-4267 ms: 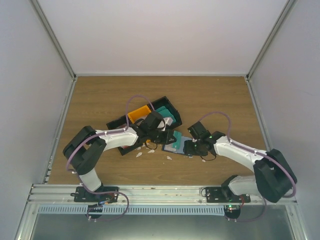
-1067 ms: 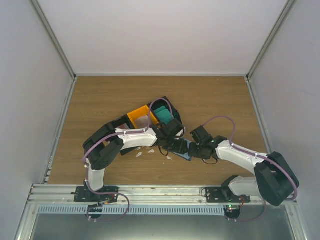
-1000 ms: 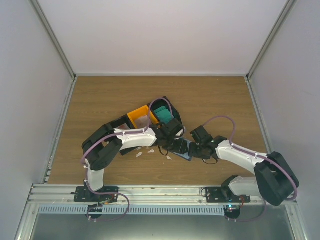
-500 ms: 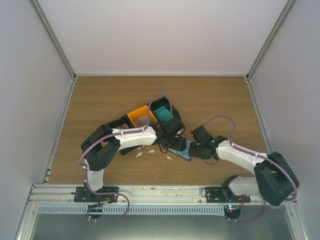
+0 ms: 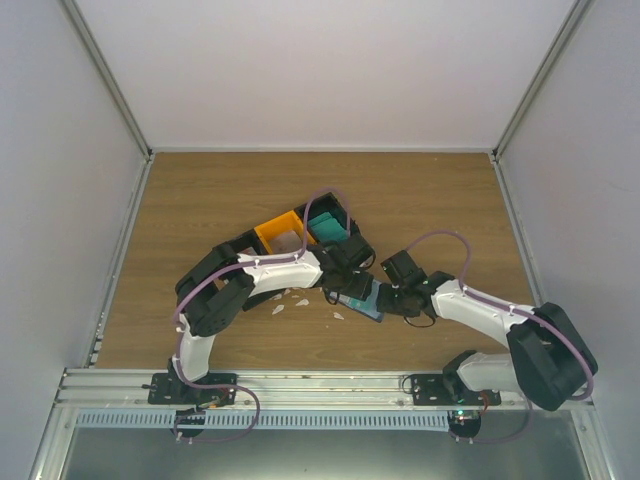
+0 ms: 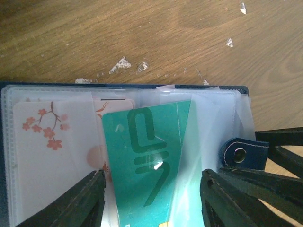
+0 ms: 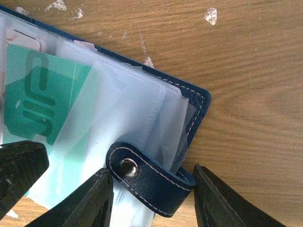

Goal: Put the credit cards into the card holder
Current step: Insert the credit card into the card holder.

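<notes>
The navy card holder (image 5: 358, 300) lies open on the wood between both grippers. A teal credit card (image 6: 142, 156) lies tilted on its clear sleeves, its right edge under a sleeve. My left gripper (image 6: 151, 189) is open and straddles this card with a gap on each side. A white card with red blossoms (image 6: 45, 142) sits in a sleeve to the left. My right gripper (image 7: 151, 171) is shut on the holder's snap tab (image 7: 147, 184), a finger against each end. The teal card (image 7: 38, 99) shows there too.
An orange bin (image 5: 278, 232) and a black bin with teal cards (image 5: 325, 222) stand just behind the left gripper (image 5: 345, 272). Small white scraps (image 5: 285, 303) lie on the wood beside the holder. The right gripper (image 5: 388, 295) is at the holder's right edge.
The left gripper has come down to the card holder from just above it, and in the last second edged slightly right. The right arm has barely moved.
</notes>
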Controlling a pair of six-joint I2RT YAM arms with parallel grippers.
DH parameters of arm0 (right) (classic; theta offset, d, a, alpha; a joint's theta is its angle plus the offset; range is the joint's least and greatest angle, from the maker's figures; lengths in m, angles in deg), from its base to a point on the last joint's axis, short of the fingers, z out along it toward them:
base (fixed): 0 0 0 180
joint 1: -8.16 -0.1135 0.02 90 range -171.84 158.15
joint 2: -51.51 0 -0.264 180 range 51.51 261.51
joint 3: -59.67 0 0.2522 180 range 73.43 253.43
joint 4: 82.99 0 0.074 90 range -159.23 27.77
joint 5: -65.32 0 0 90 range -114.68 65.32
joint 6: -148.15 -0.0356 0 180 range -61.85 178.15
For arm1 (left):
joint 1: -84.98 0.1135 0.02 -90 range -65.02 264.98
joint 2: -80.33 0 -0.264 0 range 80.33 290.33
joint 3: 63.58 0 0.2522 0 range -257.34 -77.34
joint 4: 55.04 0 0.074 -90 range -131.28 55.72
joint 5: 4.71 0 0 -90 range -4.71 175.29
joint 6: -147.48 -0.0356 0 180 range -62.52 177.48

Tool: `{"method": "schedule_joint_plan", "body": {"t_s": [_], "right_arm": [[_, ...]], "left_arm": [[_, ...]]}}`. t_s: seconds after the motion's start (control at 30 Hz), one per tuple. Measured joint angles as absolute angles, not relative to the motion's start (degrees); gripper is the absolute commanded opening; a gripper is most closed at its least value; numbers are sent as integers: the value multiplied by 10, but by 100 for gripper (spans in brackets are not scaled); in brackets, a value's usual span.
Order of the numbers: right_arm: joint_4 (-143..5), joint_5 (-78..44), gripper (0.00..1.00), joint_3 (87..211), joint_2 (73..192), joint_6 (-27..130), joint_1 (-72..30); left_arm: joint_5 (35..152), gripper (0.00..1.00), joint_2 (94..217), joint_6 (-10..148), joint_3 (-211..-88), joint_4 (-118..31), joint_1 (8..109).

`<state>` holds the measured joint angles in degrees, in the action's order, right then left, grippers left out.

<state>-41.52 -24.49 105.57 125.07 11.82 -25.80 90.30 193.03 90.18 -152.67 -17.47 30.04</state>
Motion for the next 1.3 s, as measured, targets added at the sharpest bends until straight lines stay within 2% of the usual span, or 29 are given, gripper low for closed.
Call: {"method": "schedule_joint_plan", "body": {"t_s": [0.13,0.43,0.63,0.8,0.97,1.17,1.3], "right_arm": [[-421,-242,46,1056,1252,121,-258],[-435,-234,46,1052,1252,123,-256],[-447,-232,49,1040,1239,123,-255],[-437,-232,52,1032,1220,122,-254],[-420,-230,51,1030,1200,122,-254],[-417,-217,48,1022,1199,123,-254],[-429,-207,51,1022,1208,127,-254]], "left_arm": [[916,46,1933,898,-1527,-175,301],[993,44,1936,894,-1518,-194,307],[1048,43,1936,889,-1497,-237,319],[1051,49,1932,888,-1493,-245,322],[1004,57,1905,894,-1487,-228,322],[968,59,1892,900,-1487,-212,322],[969,60,1910,902,-1494,-198,322]]}}
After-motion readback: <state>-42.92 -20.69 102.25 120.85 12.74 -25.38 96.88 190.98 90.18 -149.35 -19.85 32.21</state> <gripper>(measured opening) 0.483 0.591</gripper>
